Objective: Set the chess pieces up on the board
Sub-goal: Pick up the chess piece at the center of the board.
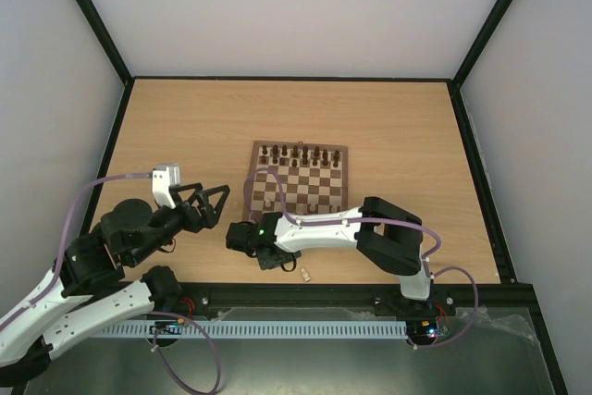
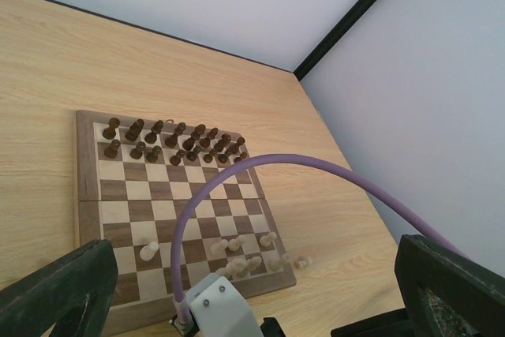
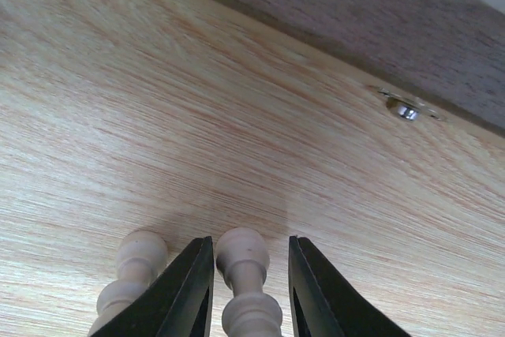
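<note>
The board [image 1: 344, 156] lies mid-table, with dark chess pieces [image 1: 298, 154] in its two far rows and a few pale ones [image 1: 314, 204] near its front edge. In the left wrist view the board [image 2: 85, 165] shows dark pieces [image 2: 175, 141] and several pale pieces [image 2: 241, 262]. My right gripper [image 1: 246, 236] is low over the table in front of the board's near edge. Its jaws [image 3: 248, 246] stand open around a lying pale piece [image 3: 246, 278]; a second pale piece [image 3: 134, 270] lies just outside the left finger. My left gripper [image 1: 215, 204] is open and empty.
One pale piece [image 1: 305, 274] lies by the table's front edge. One more [image 2: 302, 260] lies off the board's near right corner. The board's dark near edge [image 3: 355, 29] with a metal clasp [image 3: 406, 110] runs just ahead of the right gripper. A purple cable [image 2: 316, 165] arches over the board.
</note>
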`<state>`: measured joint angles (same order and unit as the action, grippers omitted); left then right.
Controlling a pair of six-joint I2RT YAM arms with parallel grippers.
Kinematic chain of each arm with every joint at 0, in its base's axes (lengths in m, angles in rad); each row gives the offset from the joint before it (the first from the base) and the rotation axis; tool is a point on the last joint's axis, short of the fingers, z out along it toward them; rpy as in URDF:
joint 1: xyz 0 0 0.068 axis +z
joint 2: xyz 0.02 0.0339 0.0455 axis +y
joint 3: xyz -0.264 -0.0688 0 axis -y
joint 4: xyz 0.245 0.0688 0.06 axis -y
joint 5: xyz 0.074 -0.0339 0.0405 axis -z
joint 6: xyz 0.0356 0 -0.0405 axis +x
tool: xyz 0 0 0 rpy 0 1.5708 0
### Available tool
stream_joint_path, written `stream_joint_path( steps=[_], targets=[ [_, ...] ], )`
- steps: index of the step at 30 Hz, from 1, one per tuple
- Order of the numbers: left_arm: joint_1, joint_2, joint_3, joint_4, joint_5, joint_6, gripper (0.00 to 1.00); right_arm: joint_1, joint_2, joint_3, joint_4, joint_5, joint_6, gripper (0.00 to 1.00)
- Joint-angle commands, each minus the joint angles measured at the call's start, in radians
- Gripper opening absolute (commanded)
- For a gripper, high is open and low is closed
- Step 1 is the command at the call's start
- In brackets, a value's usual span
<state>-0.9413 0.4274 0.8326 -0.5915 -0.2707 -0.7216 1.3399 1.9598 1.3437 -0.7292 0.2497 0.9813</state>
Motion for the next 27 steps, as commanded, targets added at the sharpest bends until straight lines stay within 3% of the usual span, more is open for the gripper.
stream_joint_path(
  steps=[1,10,15,27],
  targets=[
    [0.005,0.010,0.009,0.002,-0.013,0.009,0.99,0.008,-0.020,0.003,-0.063,0.038,0.004,0.29],
    [0.005,0.021,0.005,0.005,-0.018,0.008,0.99,0.009,-0.067,-0.023,-0.045,0.034,-0.002,0.24],
    [0.006,0.027,-0.002,0.011,-0.019,0.004,0.99,0.008,-0.071,-0.037,-0.039,0.022,-0.012,0.02],
    [0.006,0.037,0.005,-0.003,-0.089,0.009,0.99,-0.020,-0.236,0.004,-0.159,0.090,-0.064,0.01]
  ],
)
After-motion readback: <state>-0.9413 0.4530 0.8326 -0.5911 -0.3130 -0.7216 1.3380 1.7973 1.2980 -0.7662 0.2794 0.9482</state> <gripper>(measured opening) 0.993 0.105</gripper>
